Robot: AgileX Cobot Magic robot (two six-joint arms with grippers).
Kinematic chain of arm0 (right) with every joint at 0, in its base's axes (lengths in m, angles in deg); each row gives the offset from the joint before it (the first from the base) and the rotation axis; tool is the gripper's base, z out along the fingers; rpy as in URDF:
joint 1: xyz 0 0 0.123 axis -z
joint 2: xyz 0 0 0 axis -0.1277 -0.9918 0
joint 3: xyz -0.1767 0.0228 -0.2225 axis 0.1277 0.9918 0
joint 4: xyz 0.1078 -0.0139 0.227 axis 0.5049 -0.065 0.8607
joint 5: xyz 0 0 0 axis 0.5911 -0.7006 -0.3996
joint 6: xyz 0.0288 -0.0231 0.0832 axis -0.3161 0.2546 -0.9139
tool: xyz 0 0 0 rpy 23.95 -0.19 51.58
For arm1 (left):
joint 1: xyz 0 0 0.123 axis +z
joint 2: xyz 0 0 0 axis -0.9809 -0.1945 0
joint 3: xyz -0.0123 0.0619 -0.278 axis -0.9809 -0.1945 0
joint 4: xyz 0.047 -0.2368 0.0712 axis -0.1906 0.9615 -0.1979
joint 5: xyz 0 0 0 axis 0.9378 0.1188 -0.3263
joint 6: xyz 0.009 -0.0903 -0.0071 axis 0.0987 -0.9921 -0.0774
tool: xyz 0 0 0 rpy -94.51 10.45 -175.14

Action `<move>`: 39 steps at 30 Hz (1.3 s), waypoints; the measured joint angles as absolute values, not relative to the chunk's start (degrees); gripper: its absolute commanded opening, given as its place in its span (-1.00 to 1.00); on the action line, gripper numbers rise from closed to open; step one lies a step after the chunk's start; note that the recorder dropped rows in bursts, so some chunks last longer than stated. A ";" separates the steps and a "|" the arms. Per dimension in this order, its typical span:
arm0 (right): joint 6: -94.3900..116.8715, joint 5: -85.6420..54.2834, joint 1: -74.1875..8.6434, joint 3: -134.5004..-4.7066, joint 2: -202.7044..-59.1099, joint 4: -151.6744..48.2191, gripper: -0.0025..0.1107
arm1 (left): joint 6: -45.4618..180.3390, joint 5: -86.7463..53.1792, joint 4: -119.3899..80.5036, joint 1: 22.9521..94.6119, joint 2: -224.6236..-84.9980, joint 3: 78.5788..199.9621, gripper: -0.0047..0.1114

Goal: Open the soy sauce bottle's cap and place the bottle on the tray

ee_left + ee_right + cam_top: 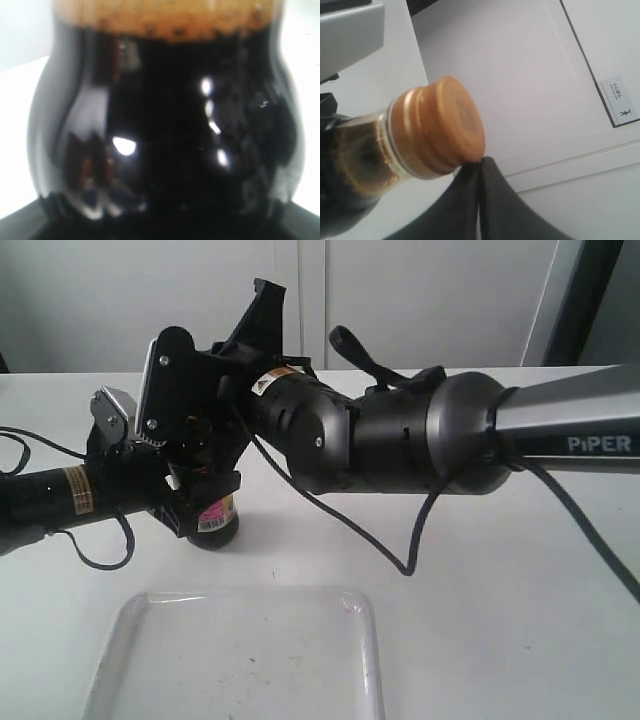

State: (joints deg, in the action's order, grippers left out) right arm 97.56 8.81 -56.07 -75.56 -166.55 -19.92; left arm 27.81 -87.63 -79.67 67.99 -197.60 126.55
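The soy sauce bottle (217, 512) stands upright on the white table, just behind the tray (240, 665). Only its pink and red label and its base show there. My left gripper (200, 498) is shut on its body. Dark liquid in the bottle (165, 130) fills the left wrist view. In the right wrist view the golden-orange cap (445, 125) sits closed on the neck. My right gripper (481, 162) is shut with nothing between its fingers. Its joined tips touch the cap's outer rim from below. The exterior view hides the cap behind the right gripper.
The right arm (470, 430) reaches across the middle, above the table, with a black cable (410, 560) looping down from it. The left arm (50, 495) lies low along the left edge. A pale wall stands behind the table.
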 measured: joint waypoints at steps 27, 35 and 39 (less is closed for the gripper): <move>99.17 -2.78 -60.81 -85.01 -159.05 -7.74 -0.96 | 29.38 -86.61 -81.16 66.05 -198.04 126.64 -0.92; 93.39 -21.53 -51.32 -85.01 -157.40 4.93 -0.96 | 29.38 -86.61 -81.16 66.05 -198.04 126.64 -0.92; 87.72 -30.55 -47.39 -85.23 -157.40 4.92 -0.96 | 29.38 -86.61 -81.16 66.05 -198.04 126.64 -0.92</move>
State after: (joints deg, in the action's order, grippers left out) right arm 87.72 -30.55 -47.39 -85.23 -157.40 4.92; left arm 29.38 -86.61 -81.16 66.05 -198.04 126.64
